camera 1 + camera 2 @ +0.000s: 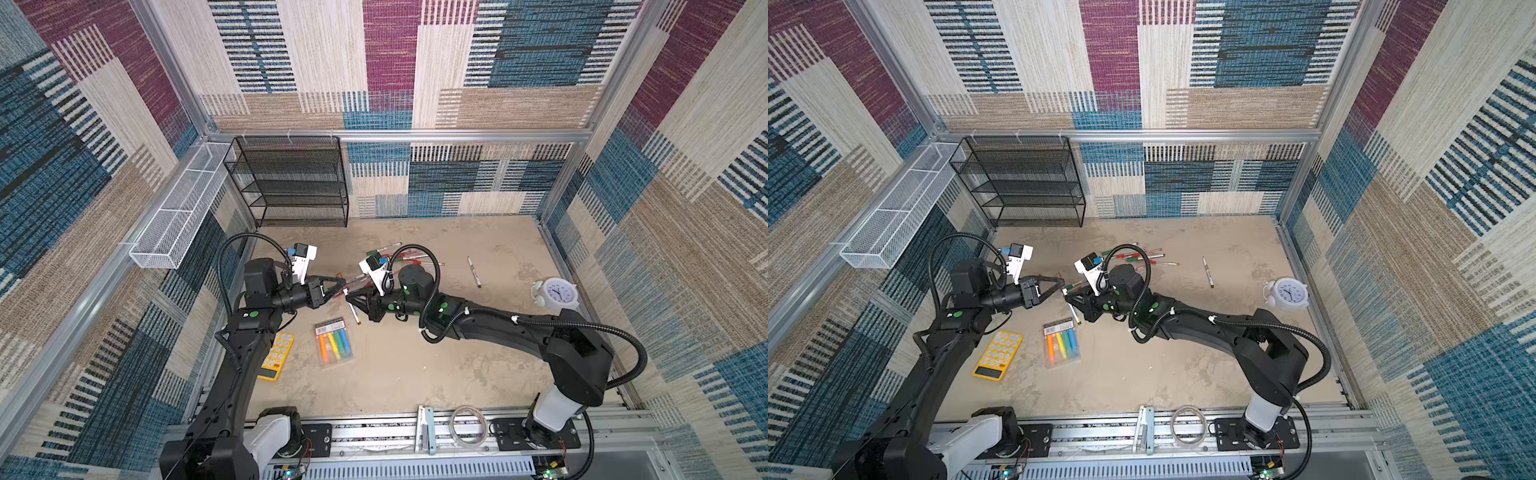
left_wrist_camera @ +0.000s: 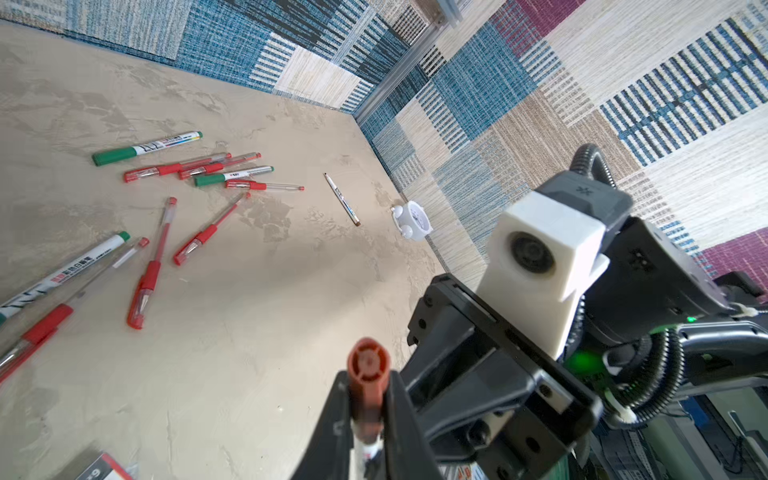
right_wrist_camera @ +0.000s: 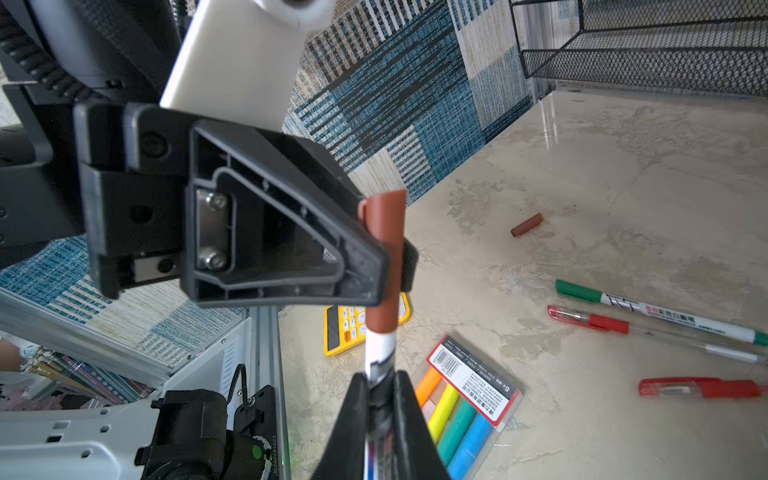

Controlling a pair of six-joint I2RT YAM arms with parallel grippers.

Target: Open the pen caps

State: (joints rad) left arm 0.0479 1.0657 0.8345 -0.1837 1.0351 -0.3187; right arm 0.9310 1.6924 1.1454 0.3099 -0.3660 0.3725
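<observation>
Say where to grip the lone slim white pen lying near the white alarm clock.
Likely best: take the slim white pen mid-barrel from straight above, pinching across its width: it lies flat and alone, with bare table on both long sides.

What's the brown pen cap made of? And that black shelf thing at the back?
The brown cap on the white pen looks like smooth, matte plastic: even colour, moulded clip ridge. The black shelf looks like painted metal mesh, probably: see-through fine grid framed by thin rods.
</observation>
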